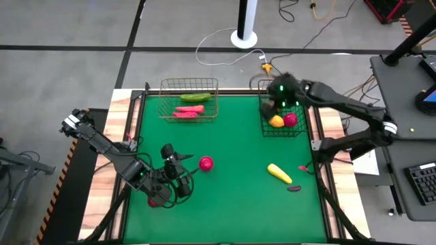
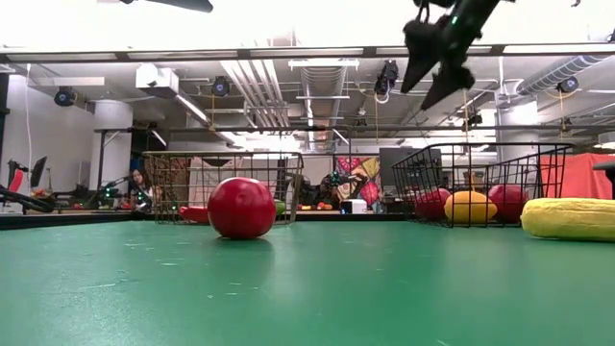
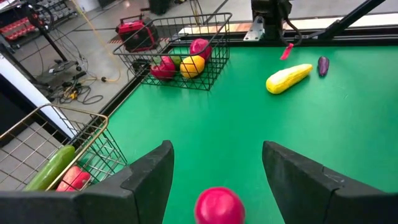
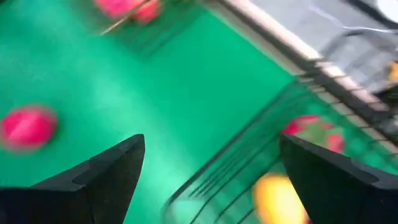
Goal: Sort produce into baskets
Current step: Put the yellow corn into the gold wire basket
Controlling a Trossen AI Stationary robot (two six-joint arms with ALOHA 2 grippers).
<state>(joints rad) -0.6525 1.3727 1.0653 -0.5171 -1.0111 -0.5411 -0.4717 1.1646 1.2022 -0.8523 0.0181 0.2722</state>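
Note:
A red round fruit (image 1: 206,163) rests on the green mat left of centre. My left gripper (image 3: 217,168) hangs open in the air above and just left of it, touching nothing. The tan basket (image 1: 189,83) at the far edge holds a green cucumber (image 1: 195,97) and red chilies (image 1: 185,111). The black basket (image 1: 283,133) at the far right holds a yellow lemon (image 1: 276,122) and red fruits (image 1: 290,120). My right gripper (image 1: 271,103) hangs open and empty above the black basket, well clear of it in the low view (image 2: 437,58).
A long yellow piece (image 1: 279,173) and a dark purple piece (image 1: 294,188) lie on the mat at the right. Wooden borders edge the mat on both sides. The mat's near middle is bare.

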